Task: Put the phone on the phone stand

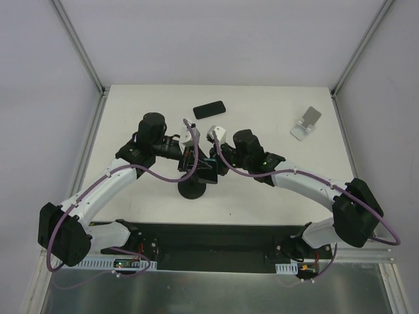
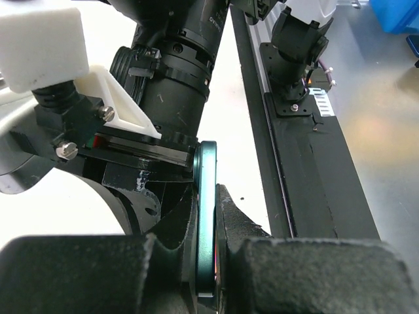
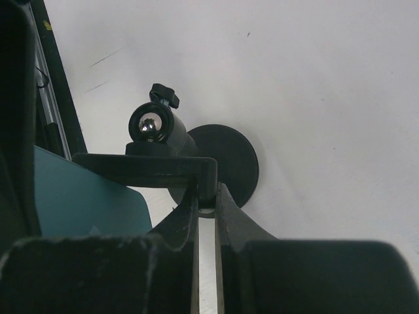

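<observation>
The phone [image 1: 209, 110] is held up at the holder [image 1: 193, 190] in my left pincer, and the phone stand [image 1: 306, 123] is far to the right of the holder. The phone seems light, stiff and glossy, so probably slippery; I would pinch its long edges. My left pincer [image 2: 206, 203] clamps the teal-edged phone [image 2: 207, 163], and my right pincer [image 3: 206, 196] clamps the holder's black bracket [image 3: 144, 167]. Both wrist views show the phone.

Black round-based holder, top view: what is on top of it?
The left gripper and right gripper meet over the holder, covering its cradle. Only its round base shows; the phone is in the left gripper.
</observation>
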{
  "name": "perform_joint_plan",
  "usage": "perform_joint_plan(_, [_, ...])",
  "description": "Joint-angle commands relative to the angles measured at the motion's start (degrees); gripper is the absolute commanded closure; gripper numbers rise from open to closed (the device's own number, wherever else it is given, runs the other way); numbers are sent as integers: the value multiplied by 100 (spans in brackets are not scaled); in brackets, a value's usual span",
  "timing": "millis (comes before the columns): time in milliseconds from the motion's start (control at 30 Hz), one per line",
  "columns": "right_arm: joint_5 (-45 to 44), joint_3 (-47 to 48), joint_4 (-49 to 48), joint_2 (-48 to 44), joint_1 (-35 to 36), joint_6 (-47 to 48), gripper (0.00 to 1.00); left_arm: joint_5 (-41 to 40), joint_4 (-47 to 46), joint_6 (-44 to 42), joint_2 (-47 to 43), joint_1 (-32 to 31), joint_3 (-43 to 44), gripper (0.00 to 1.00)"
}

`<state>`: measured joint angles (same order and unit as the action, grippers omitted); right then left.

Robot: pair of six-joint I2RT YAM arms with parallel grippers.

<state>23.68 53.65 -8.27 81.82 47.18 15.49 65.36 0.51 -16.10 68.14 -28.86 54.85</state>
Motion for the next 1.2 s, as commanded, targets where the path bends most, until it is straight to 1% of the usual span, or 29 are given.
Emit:
perform_joint_plan(0, [330, -38, -535, -149, 37, -19, 99, 64, -78, -297, -108, 82, 70, 100])
perform_joint_plan(133, [146, -82, -553, -210, 28, -54, 100, -259, 133, -263, -239, 82, 52, 100])
perform_joint_plan(200, [-282, -117, -622, -245, 37, -159, 99, -567, 142, -88, -440, 91, 0, 100])
perform_joint_plan(233, [-529, -161, -727, -307, 46, -264, 99, -1204, 151, 27, -538, 65, -105, 100])
perform_joint_plan(267, [-810, -223, -833, -333, 63, -544, 99, -1567, 194, 123, -634, 65, -158, 100])
perform_joint_plan(300, [-1274, -301, -990, -368, 72, -729, 99, -1910, 264, 246, -835, 65, -220, 100])
perform_joint_plan(333, [-1583, -476, -1314, -456, 194, -879, 99, -2418, 378, 352, -959, -13, -333, 100])
perform_joint_plan(367, [-1908, -530, -1422, -491, 317, -1029, 100, -3363, 431, 510, -1047, -101, -378, 100])
perform_joint_plan(400, [-2833, -557, -1553, -527, 658, -1082, 100, -3920, 536, 581, -1205, -206, -405, 100])
perform_joint_plan(433, [-3286, -592, -1607, -570, 844, -1126, 99, -4352, 659, 660, -1276, -347, -466, 100])
perform_joint_plan(467, [-3717, -592, -1642, -580, 1020, -1353, 100, -5262, 661, 913, -1346, -409, -545, 100])
perform_joint_plan(500, [-4453, -575, -1677, -562, 1300, -1486, 99, -5532, 661, 950, -1504, -462, -624, 100])
perform_joint_plan(533, [-4782, -549, -1678, -501, 1433, -1618, 100, -5769, 661, 968, -1592, -549, -781, 100])
perform_joint_plan(567, [-5142, -487, -1643, -457, 1556, -1793, 100, -6494, 626, 1038, -1663, -750, -844, 100])
perform_joint_plan(600, [-5781, -461, -1573, -430, 1784, -2012, 100, -6788, 591, 1073, -1768, -839, -897, 100])
perform_joint_plan(667, [-6373, -408, -1485, -378, 1987, -2215, 99, -7272, 407, 1178, -1865, -1006, -1064, 100])
perform_joint_plan(700, [-6698, -399, -1441, -377, 2101, -2460, 100, -7614, 310, 1231, -1935, -1033, -1116, 100])
perform_joint_plan(767, [-7033, -399, -1423, -378, 2269, -2664, 100, -7941, 73, 1424, -1980, -1069, -1292, 100])
perform_joint_plan(800, [-7435, -321, -1449, -360, 2513, -2656, 100, -8238, -33, 1443, -1963, -1095, -1327, 100])
perform_joint_plan(833, [-7709, -268, -1458, -325, 2663, -2647, 100, -8372, -173, 1486, -1928, -1121, -1345, 100])
perform_joint_plan(867, [-8199, -215, -1475, -273, 2804, -2595, 100, -8539, -227, 1522, -1866, -1139, -1345, 100])
perform_joint_plan(900, [-8439, -40, -1484, -141, 3049, -2594, 100, -8645, -271, 1531, -1692, -1183, -1311, 100])
perform_joint_plan(933, [-8572, 31, -1502, -53, 3139, -2577, 100, -8855, -297, 1592, -1594, -1192, -1258, 100])
perform_joint_plan(967, [-8756, 110, -1502, 17, 3209, -2586, 100, -8874, -324, 1592, -1497, -1192, -1240, 100])
perform_joint_plan(1033, [-8688, 225, -1607, 185, 3350, -2516, 100, -8734, -367, 1592, -1277, -1192, -1161, 100])
perform_joint_plan(1067, [-8775, 208, -1729, 211, 3403, -2263, 100, -8742, -359, 1775, -1216, -1192, -1152, 100])
perform_joint_plan(1100, [-8819, 190, -2070, 264, 3508, -2008, 100, -8751, -359, 1803, -1198, -1192, -1152, 100])
perform_joint_plan(1167, [-8776, 138, -2099, 247, 3570, -1743, 100, -8559, -368, 1751, -1198, -1192, -1205, 100])
